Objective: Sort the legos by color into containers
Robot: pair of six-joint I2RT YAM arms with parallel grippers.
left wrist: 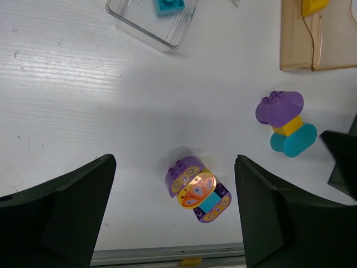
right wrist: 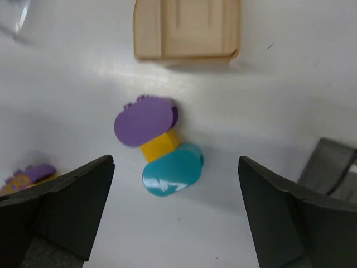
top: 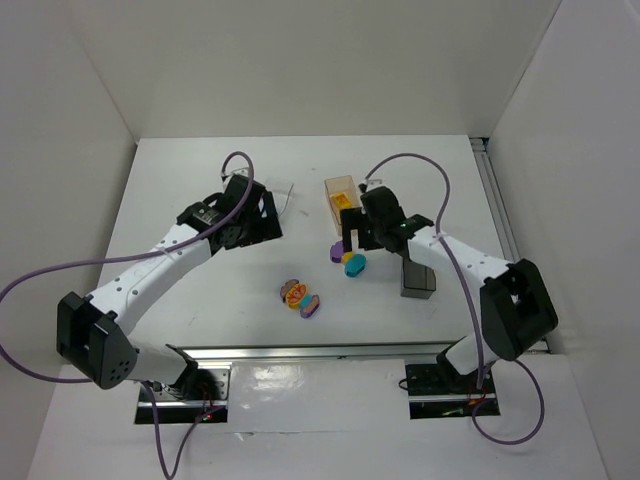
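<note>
Hovering over a stacked trio of legos [right wrist: 160, 146], the right claw [right wrist: 175, 162] stands wide, its fingers well apart to either side of the stack and gripping nothing. The stack lies on the white bench [top: 200, 310] near the tan box [right wrist: 187, 28]. It is made of a purple piece [right wrist: 146, 120], a yellow-orange one in the middle and a teal piece [right wrist: 173, 170], all joined. The left claw [left wrist: 174, 162] is likewise spread wide and empty, looking down on a second cluster [left wrist: 198, 190] (purple shells round a printed butterfly brick) near the bench's front edge. The clear tray [left wrist: 150, 25] holds a teal brick [left wrist: 169, 4], and a yellow brick [left wrist: 312, 5] sits in the tan box. The dark grey box [top: 418, 280] stands to the right, its contents not visible.

The step in hand looks like the approach to a pick, with sorting partly done. Next, as I judge it, the right claw needs to descend and close on the stack. Because three colours are locked together, they probably need pulling apart first, perhaps with the left claw bracing one end, before any piece goes to its box.
</note>
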